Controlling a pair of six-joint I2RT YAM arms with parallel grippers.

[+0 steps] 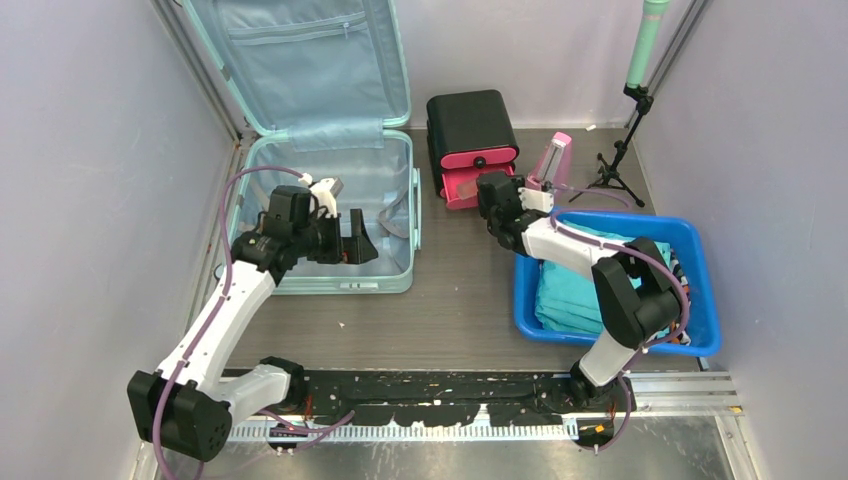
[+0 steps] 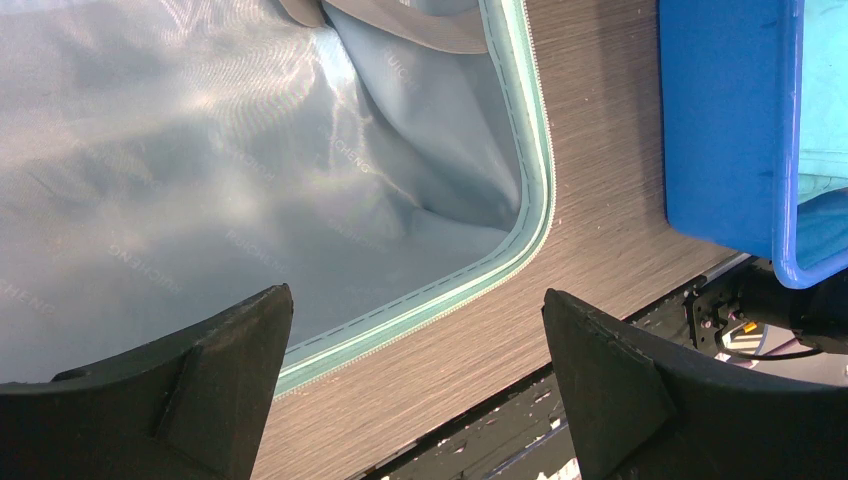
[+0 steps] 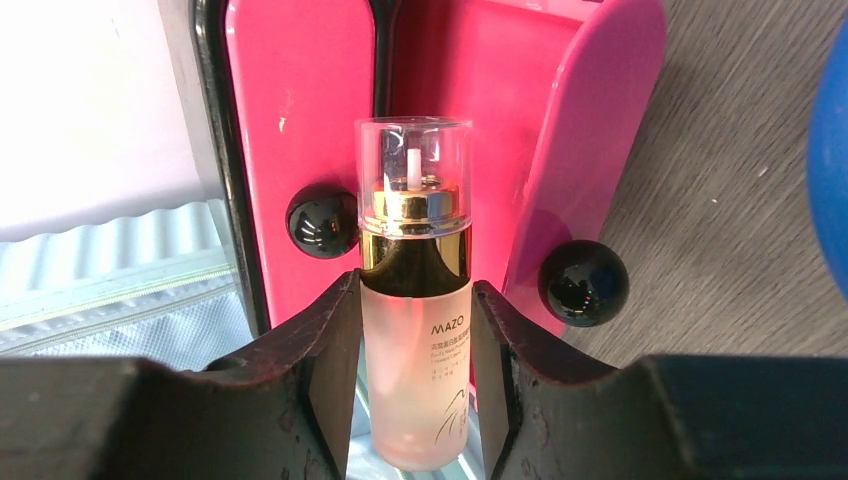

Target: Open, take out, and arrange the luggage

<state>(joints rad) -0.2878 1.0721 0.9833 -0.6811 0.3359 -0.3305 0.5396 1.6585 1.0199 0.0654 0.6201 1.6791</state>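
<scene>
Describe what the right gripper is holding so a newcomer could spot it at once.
Right of the open mint luggage stands a black drawer box with pink drawers. Just in front of it, the right gripper is shut on a small bottle. It alone is frosted pale pink with a gold collar and clear cap.

The luggage [image 1: 330, 285] lies open in the surface's [image 1: 460, 300] far left corner, lid [image 1: 300, 60] upright behind; the drawer box [image 1: 470, 125] stands right of it by the far edge; the tub [image 1: 524, 300] sits at the right edge, cloth [image 1: 565, 300] inside; a stand [image 1: 620, 160] behind it.
</scene>
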